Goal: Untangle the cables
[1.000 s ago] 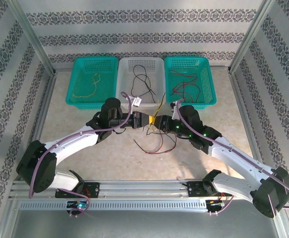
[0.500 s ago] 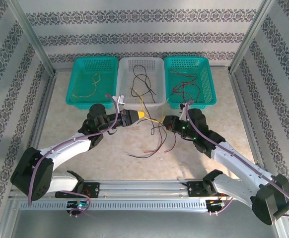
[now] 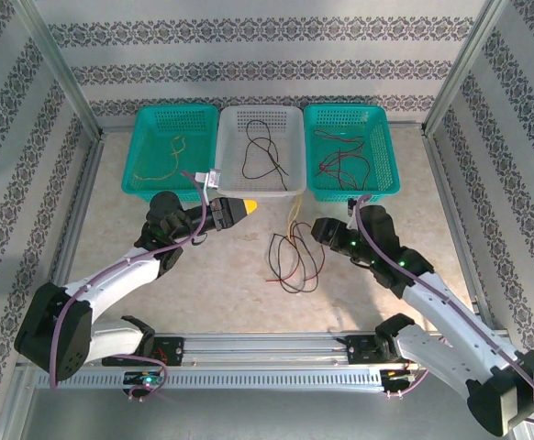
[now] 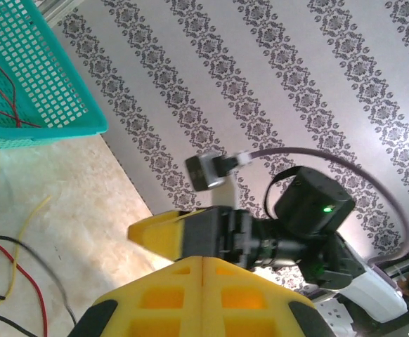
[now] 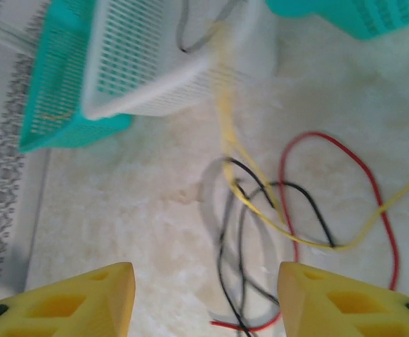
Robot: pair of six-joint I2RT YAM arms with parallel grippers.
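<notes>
Tangle status: the cables point(image 3: 292, 259) lie loose on the table point(image 3: 203, 275), just near of the white basket point(image 3: 260, 188), with one yellow strand running far toward that basket's near wall. We read the bundle's long axis as far-to-near. It sits just left of the right claw point(image 3: 316, 228) and slightly nearer than it, and well right of the left claw point(image 3: 239, 208), so we judge the right arm the closer one. The right claw is spread wide with nothing between its fingers point(image 5: 92, 291), and the red, black and yellow strands lie on the table ahead of the gap. Its forearm reaches far-left from its base, wrist tipped down toward the bundle. The left claw is closed, and we see no wire pinched in it. Its arm is bent at the elbow, wrist pointing right above the table.
</notes>
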